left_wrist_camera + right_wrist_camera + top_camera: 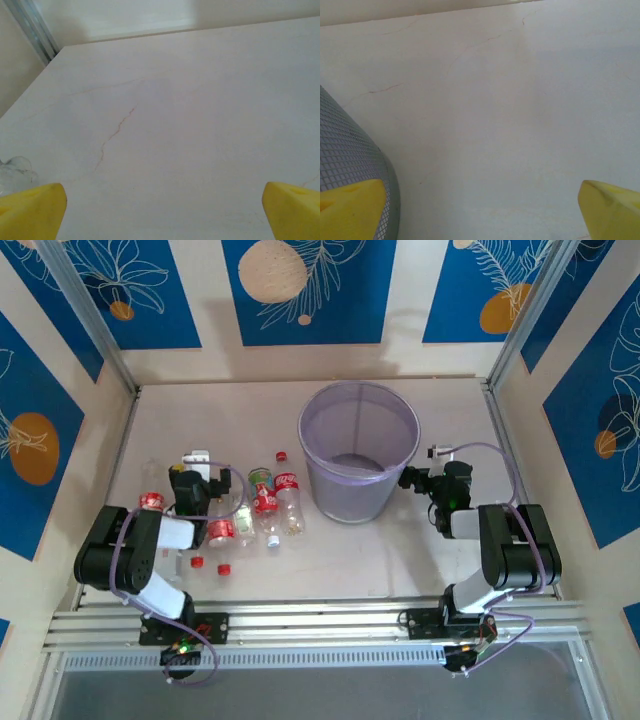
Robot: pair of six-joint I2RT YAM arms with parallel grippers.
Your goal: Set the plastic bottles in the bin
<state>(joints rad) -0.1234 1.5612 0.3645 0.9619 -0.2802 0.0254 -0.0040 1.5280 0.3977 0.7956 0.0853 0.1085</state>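
Observation:
The bin, a large pale-purple mesh-patterned bucket, stands upright at the middle back of the table. Several small clear plastic bottles lie left of it. Two with red labels lie side by side, and one with a green label lies just left of them. Another red-labelled one lies close to my left arm. My left gripper is open over bare table, with a clear bottle's end beside its left finger. My right gripper is open and empty, just right of the bin's wall.
Loose red caps lie among the bottles. Tall walls and metal posts close the table at the back and both sides. Bare tabletop stretches behind the bottles, and more lies right of the bin.

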